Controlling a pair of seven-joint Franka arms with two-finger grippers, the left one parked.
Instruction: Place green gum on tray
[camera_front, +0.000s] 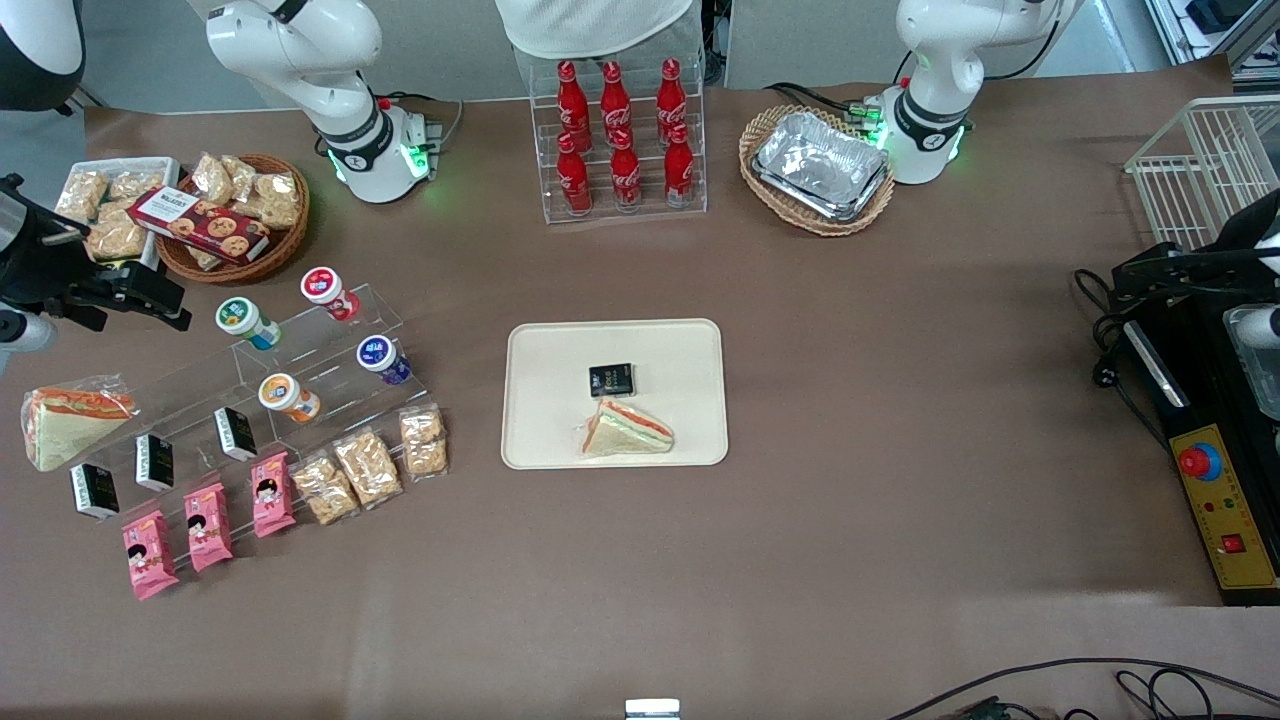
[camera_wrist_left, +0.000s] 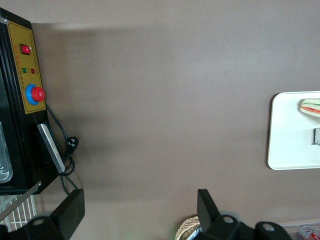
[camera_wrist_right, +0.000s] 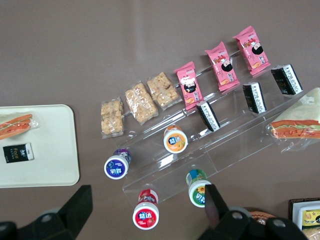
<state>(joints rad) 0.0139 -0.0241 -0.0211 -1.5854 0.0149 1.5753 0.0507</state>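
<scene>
The green gum (camera_front: 246, 322), a small bottle with a white green-rimmed lid, lies on the top step of a clear acrylic stand (camera_front: 300, 375). In the right wrist view the green gum (camera_wrist_right: 199, 188) shows just inside one fingertip (camera_wrist_right: 214, 200). My gripper (camera_front: 150, 295) hovers open and empty beside the stand, toward the working arm's end of the table. The wide-spread fingers of the gripper (camera_wrist_right: 147, 197) bracket the red-lidded and green bottles from above. The cream tray (camera_front: 545, 370) lies at mid-table; the tray (camera_wrist_right: 50, 150) holds a sandwich (camera_front: 626, 430) and a small black packet (camera_front: 611, 380).
A red-lidded bottle (camera_front: 328, 292), a purple one (camera_front: 383, 359) and an orange one (camera_front: 288, 396) share the stand with black packets (camera_front: 152, 461). Pink snack bags (camera_front: 208, 525) and cracker bags (camera_front: 370, 465) lie nearer the camera. A wrapped sandwich (camera_front: 70, 420) and a cookie basket (camera_front: 235, 215) flank the gripper.
</scene>
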